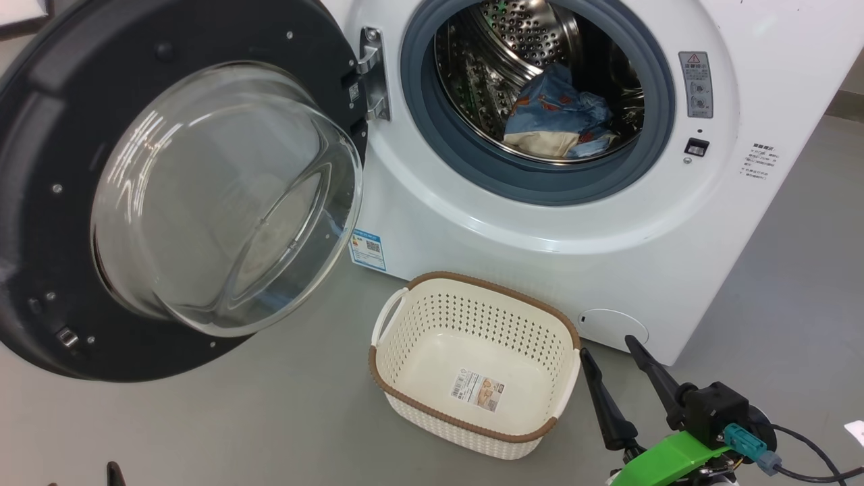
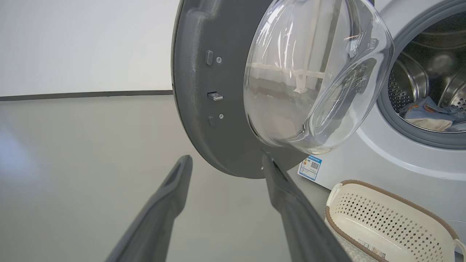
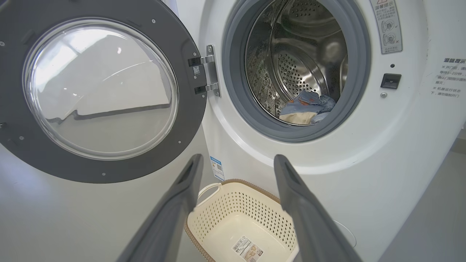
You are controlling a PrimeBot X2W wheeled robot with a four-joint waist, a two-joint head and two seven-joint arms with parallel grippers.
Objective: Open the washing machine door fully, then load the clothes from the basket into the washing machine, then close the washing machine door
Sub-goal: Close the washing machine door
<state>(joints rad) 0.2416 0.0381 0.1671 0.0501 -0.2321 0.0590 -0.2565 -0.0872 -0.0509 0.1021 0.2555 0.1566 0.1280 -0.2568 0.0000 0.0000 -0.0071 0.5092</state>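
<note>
The washing machine has its black door swung wide open to the left, glass bowl facing out. The light blue clothes lie inside the steel drum. On the floor in front stands the cream basket, holding only its barcode sticker. My right gripper is open, just right of the basket. My left gripper is open, low beside the door's bottom edge.
Grey floor spreads around the machine and basket. A white wall with a dark skirting line runs behind the door. A black cable trails from my right wrist. A white scrap lies at the right edge.
</note>
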